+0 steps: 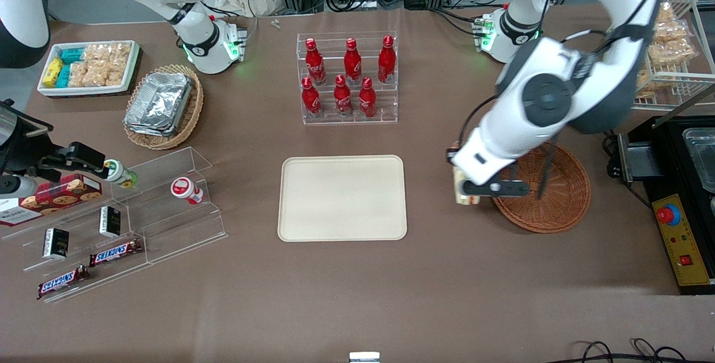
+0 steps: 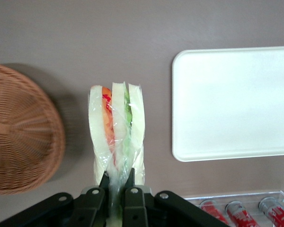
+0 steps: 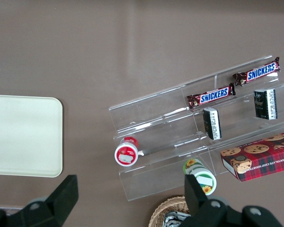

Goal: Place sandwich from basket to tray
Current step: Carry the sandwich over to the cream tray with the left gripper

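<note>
My left gripper is shut on the sandwich, a plastic-wrapped white bread wedge with orange, red and green filling. It holds it above the bare table between the reddish-brown wicker basket and the cream tray. In the left wrist view the gripper pinches the wedge's narrow end, and the sandwich hangs between the basket and the tray. Nothing lies on the tray, and the visible part of the basket holds nothing. The tray also shows in the right wrist view.
A clear rack of red bottles stands farther from the front camera than the tray. A tan basket of foil containers, a white snack bin and an acrylic stepped shelf lie toward the parked arm's end. A black machine stands beside the basket.
</note>
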Motion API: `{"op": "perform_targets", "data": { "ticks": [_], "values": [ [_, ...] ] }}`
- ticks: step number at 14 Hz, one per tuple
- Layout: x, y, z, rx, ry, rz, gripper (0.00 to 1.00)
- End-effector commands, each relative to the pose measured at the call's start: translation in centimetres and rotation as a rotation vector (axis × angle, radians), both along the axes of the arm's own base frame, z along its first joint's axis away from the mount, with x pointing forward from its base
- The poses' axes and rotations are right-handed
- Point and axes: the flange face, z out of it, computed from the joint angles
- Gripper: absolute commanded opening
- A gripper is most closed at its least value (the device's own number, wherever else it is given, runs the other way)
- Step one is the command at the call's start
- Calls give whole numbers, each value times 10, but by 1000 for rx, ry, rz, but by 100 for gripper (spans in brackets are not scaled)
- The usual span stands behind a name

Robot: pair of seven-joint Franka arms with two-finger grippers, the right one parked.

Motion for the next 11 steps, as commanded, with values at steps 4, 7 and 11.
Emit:
{"op": "perform_targets", "data": {
  "ticks": [4,7,11],
  "values": [
    [1,-66,-54,-46,-30,-31,0],
    [-1,-88,-101,-26,-41,-55,0],
    [-7,-108,-144,-35,-48,-72,0]
  ]
}}
